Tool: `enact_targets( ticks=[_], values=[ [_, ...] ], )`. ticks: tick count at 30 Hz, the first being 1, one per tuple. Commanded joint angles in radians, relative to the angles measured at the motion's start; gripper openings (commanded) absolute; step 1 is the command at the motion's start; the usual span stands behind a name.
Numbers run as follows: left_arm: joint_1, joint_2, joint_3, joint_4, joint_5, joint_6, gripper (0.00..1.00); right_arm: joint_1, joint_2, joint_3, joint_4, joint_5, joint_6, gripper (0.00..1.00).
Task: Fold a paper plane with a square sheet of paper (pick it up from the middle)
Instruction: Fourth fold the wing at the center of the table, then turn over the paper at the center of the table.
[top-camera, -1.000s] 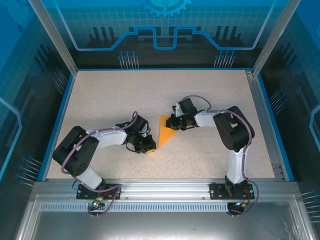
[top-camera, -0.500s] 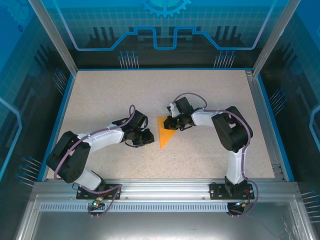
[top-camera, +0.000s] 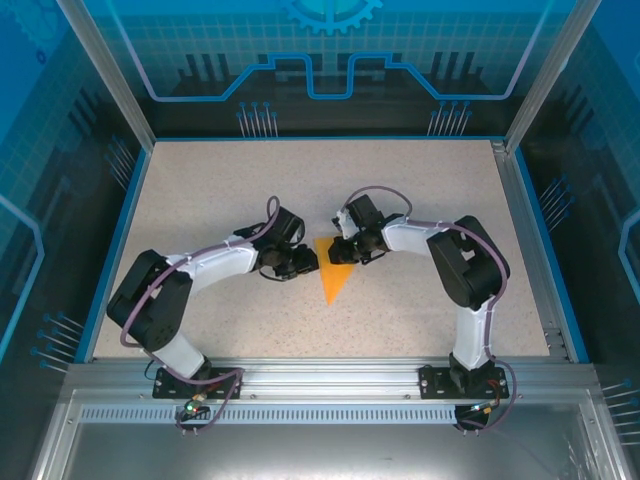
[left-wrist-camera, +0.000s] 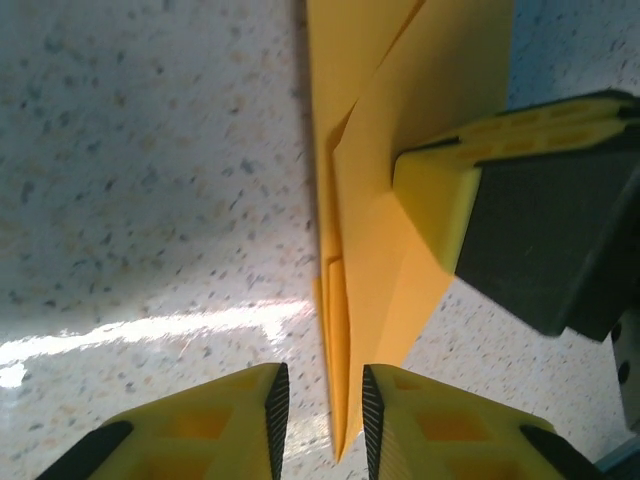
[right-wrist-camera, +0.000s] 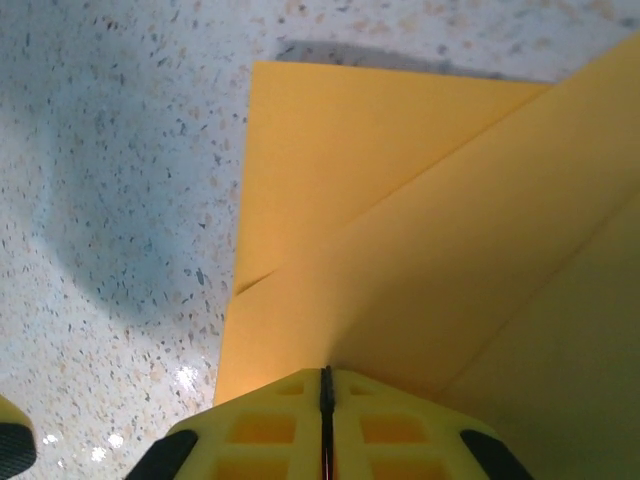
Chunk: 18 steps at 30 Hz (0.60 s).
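My left gripper (left-wrist-camera: 320, 400) stands slightly parted — the plane (left-wrist-camera: 420, 100) edge-on between its fingers, ungripped. My right gripper (right-wrist-camera: 325, 385) is closed, tips pressing the plane.

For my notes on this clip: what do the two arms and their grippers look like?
Both arms have black joint housings and white link covers: left arm, right arm. A purple-grey cable loops loosely along each. The left gripper and right gripper have blocky yellow fingers with recessed cells, black backing and ridged inner faces.
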Motion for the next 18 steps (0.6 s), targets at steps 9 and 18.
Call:
enact_targets(
  ticks=[9,18],
  values=[
    [0.005,0.102,0.133,-0.054,0.019,0.058,0.32,-0.002,-0.185,-0.089,-0.010,0.114,0.135,0.15],
    [0.005,0.167,0.176,-0.032,0.071,0.036,0.30,-0.043,-0.277,-0.237,0.033,0.116,0.255,0.15]
  ],
)
